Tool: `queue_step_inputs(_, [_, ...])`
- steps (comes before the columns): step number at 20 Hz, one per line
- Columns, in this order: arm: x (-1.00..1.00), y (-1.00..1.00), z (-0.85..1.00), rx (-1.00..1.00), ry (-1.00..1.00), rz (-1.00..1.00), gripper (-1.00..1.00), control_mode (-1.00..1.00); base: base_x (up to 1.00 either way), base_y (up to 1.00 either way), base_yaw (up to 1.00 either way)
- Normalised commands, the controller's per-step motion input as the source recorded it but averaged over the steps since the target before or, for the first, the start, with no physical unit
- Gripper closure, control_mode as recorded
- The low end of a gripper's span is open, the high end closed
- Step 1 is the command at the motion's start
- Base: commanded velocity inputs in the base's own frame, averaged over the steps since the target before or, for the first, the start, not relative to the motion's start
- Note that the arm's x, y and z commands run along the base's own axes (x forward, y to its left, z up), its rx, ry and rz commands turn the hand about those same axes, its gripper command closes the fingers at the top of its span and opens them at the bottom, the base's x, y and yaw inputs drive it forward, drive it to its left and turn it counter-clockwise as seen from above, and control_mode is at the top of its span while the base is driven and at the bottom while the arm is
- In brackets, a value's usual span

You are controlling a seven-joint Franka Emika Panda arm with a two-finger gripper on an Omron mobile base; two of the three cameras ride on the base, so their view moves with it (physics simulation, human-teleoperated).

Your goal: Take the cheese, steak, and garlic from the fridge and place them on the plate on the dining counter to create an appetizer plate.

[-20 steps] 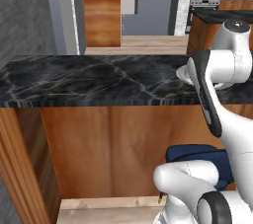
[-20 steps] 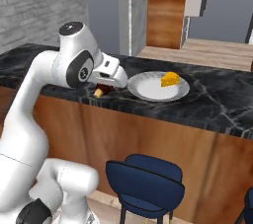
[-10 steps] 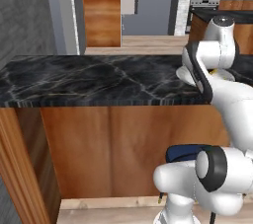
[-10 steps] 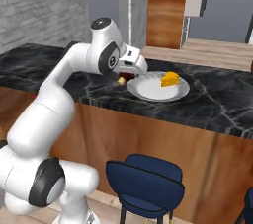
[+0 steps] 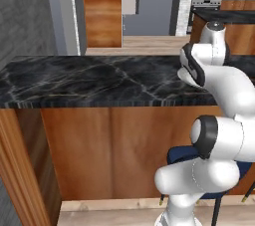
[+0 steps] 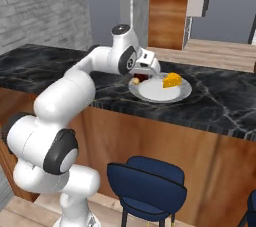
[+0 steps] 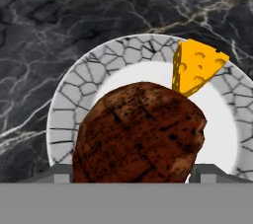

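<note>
My gripper point(image 7: 132, 172) is shut on the steak point(image 7: 141, 134), a dark reddish-brown lump, and holds it just above the near side of the white plate point(image 7: 64, 114). The yellow cheese point(image 7: 197, 67) wedge lies on the plate's far right part. From the right base view, the gripper point(image 6: 144, 74) hangs over the left edge of the plate point(image 6: 152, 91), with the steak point(image 6: 142, 78) under it and the cheese point(image 6: 172, 80) to its right. The plate rests on the black marble dining counter point(image 6: 220, 101). The garlic is out of view.
A navy stool point(image 6: 147, 181) stands under the counter's wood-panel front point(image 5: 109, 150). The counter top point(image 5: 89, 80) stretches bare to the left of the arm. Behind it lie a wooden floor and tall cabinets point(image 5: 102, 6).
The arm has swung along the counter toward the plate, carrying the steak from beside the plate's left edge to just over it. The cheese and plate have not moved.
</note>
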Motion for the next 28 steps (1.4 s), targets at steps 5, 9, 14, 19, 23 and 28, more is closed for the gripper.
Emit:
queue_step_inputs(5, [0.31,-0.11,-0.31,-0.05,0.0,-0.03,1.0,-1.0,0.0,0.0,0.0])
queue_step_inputs(9, [0.29,-0.11,-0.33,-0.05,0.0,-0.02,1.0,-1.0,0.0,0.0,0.0])
queue_step_inputs(14, [0.16,-0.01,-0.22,-0.02,0.0,-0.01,1.0,-1.0,0.0,0.0,0.0])
queue_step_inputs(19, [0.12,-0.01,-0.07,-0.02,-0.02,0.0,-1.0,-1.0,0.0,0.0,0.0])
queue_step_inputs(23, [0.23,-0.02,0.0,-0.01,-0.02,0.0,-1.0,-1.0,0.0,0.0,0.0])
queue_step_inputs(28, [0.08,-0.07,0.01,0.0,-0.06,0.0,-1.0,-1.0,0.0,0.0,0.0])
